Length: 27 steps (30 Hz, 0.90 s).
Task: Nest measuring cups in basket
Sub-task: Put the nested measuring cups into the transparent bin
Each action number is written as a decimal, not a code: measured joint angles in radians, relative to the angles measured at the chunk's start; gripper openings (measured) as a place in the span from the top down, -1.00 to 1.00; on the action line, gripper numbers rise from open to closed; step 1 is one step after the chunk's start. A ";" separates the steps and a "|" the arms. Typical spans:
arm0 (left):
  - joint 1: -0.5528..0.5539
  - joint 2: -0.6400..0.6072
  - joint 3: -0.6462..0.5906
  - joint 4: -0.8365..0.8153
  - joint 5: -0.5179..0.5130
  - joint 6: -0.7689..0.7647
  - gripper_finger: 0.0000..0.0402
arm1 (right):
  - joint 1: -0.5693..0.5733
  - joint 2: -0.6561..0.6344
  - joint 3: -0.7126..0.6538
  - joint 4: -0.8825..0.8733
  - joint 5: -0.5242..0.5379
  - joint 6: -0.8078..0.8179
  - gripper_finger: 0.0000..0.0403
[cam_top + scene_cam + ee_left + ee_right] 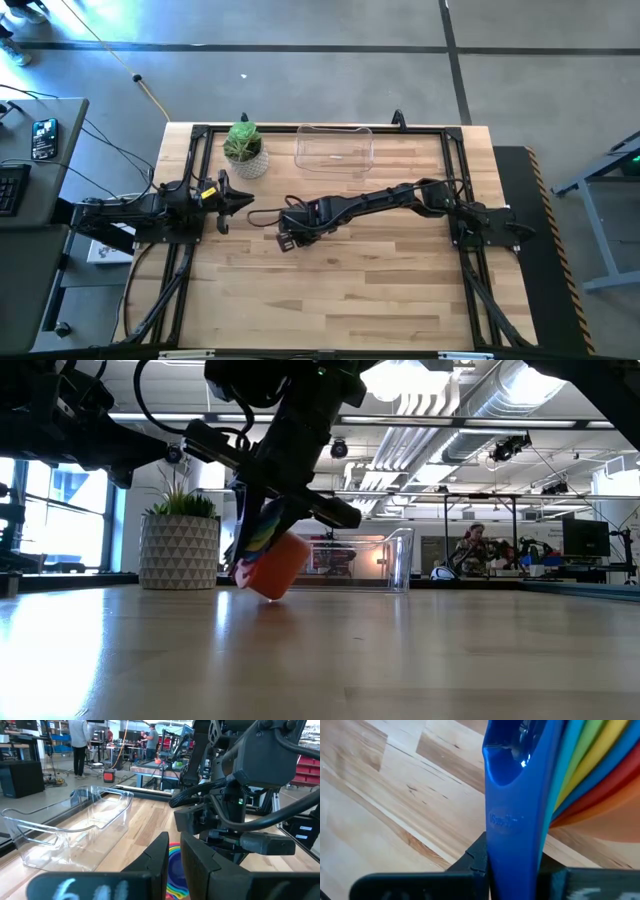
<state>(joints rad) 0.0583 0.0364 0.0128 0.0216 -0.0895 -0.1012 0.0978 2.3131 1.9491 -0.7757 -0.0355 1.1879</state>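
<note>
One nested stack of measuring cups (270, 555), rainbow-coloured with an orange cup outermost, held tilted with its lower edge at the wooden table (350, 290). The high view hides the stack under the right gripper (287, 238), near the table's middle. The low view alone shows the orange cup meeting the wood. The right wrist view alone shows the blue handle (515, 810) running down between that gripper's fingers, the other colours fanned beside it.

Right gripper: jaws clamped on the stack's handles.

Left gripper (243, 203): waits near the table's left edge; its fingers (155, 865) stand almost together with a thin gap, holding nothing.

Basket (334, 148): clear, at the far edge, well apart from the stack, beside a potted plant (245, 148).
</note>
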 joint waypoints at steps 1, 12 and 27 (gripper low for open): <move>0.000 0.000 0.000 0.000 0.000 0.000 0.82 | 0.000 0.000 0.000 0.002 -0.001 -0.003 0.86; 0.000 0.000 0.000 0.000 0.000 0.000 0.82 | -0.010 -0.022 0.000 0.073 -0.018 -0.071 0.86; 0.000 0.000 -0.001 0.001 0.000 0.000 0.82 | -0.114 -0.115 0.000 0.104 -0.083 -0.312 0.86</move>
<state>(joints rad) 0.0582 0.0364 0.0116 0.0222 -0.0891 -0.1012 -0.0159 2.1983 1.9495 -0.6720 -0.1185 0.8762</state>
